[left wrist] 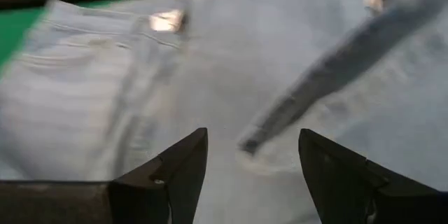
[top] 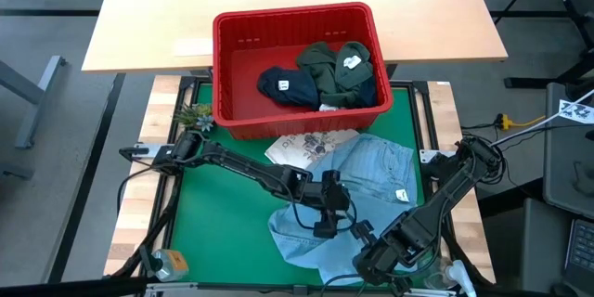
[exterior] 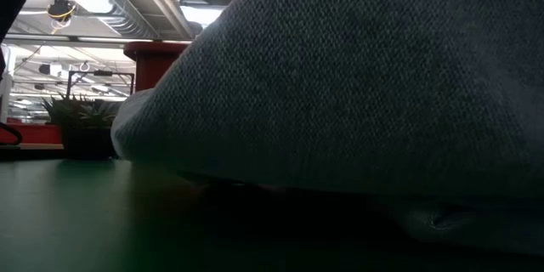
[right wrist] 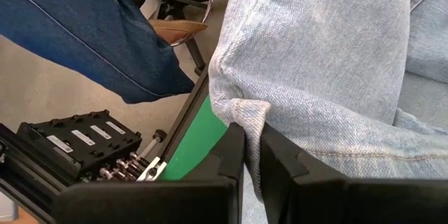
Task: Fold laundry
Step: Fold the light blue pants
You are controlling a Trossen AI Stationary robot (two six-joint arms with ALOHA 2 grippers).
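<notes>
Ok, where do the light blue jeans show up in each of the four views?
High: jeans at lower centre on the green mat, below the red basket.
Low: they fill most of the frame, close up.
Left wrist: spread beyond the open left gripper.
Right wrist: a hem pinched in the right gripper.
Shared landmark: the green mat.

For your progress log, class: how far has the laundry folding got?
Nothing looks folded yet. In hand: the light blue denim lies rumpled on the green mat; the right gripper pinches its hem, the left gripper hovers open above it. Left: the printed garment and the clothes in the red basket.
</notes>
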